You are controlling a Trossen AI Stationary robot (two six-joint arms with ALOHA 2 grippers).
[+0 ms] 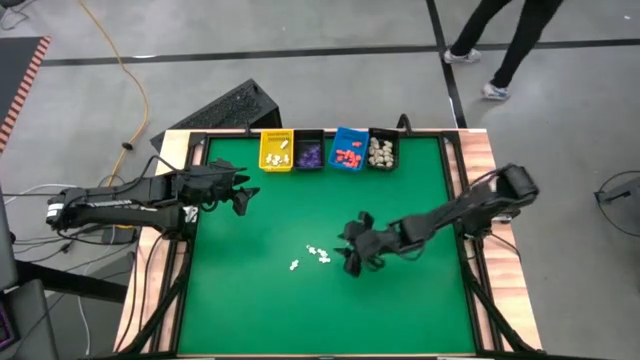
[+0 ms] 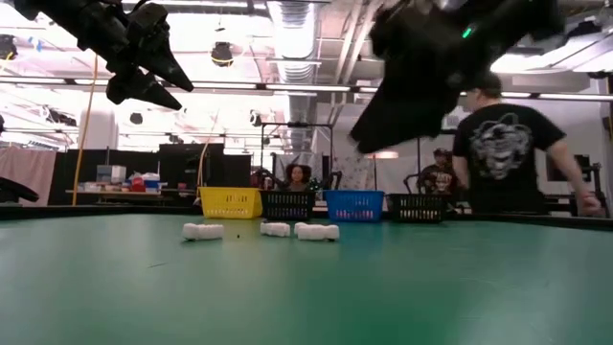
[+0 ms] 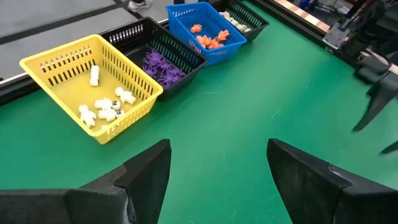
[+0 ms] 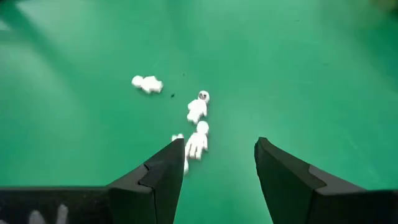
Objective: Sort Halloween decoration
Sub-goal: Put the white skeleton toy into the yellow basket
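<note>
Several white figurine pieces of the Halloween decoration [image 1: 318,252] lie loose mid-table; the right wrist view shows them as small white figures [image 4: 198,107] lying flat on the green mat. My right gripper [image 1: 350,256] hovers open just right of them, with nothing between its fingers [image 4: 217,162]. My left gripper [image 1: 242,195] waits open above the table's left side, facing the bins [image 3: 217,168]. At the far edge stand a yellow bin [image 1: 276,150] with white pieces, a black bin [image 1: 309,152] with purple ones, a blue bin [image 1: 349,150] with orange-red ones and a black bin [image 1: 382,150] with cream ones.
A raised black rim [image 1: 480,200] frames the green mat. A black keyboard-like object [image 1: 225,105] lies beyond the far left corner. People stand behind the table [image 2: 503,144]. The green mat shows bare at the near side [image 1: 320,320].
</note>
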